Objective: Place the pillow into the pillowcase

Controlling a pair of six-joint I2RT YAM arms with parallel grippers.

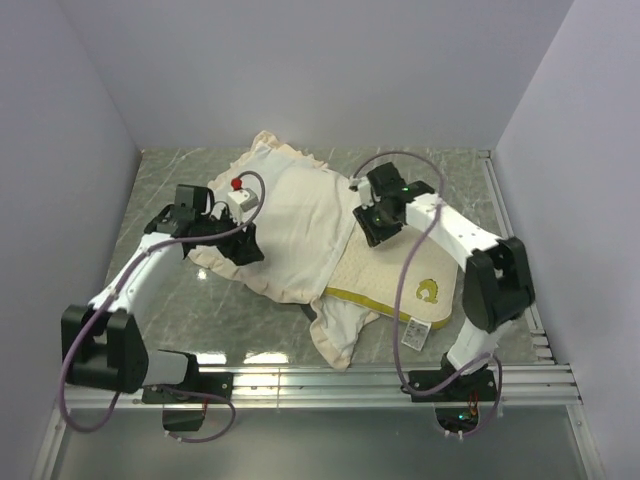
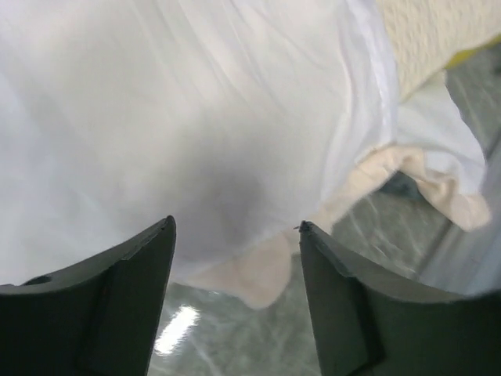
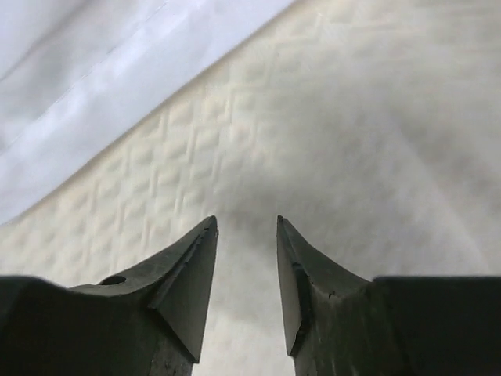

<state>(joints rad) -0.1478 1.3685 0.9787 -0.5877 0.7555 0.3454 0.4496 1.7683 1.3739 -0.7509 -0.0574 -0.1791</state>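
The pillowcase (image 1: 290, 225) lies white face up in the middle of the table, its ruffled trim around it. The cream-yellow dimpled pillow (image 1: 395, 280) sticks out from under its right side, with a yellow edge band and a round yellow mark (image 1: 428, 291). My left gripper (image 1: 247, 247) is open at the pillowcase's left edge; its wrist view shows white fabric (image 2: 196, 117) and beige trim (image 2: 258, 274) between the jaws. My right gripper (image 1: 375, 228) is open just above the pillow (image 3: 329, 117), next to the pillowcase's white hem (image 3: 94, 94).
A grey marbled table top (image 1: 180, 320) lies under everything. White walls close the left, back and right. A metal rail (image 1: 400, 380) runs along the near edge. A white tag (image 1: 416, 335) hangs off the pillow's near edge.
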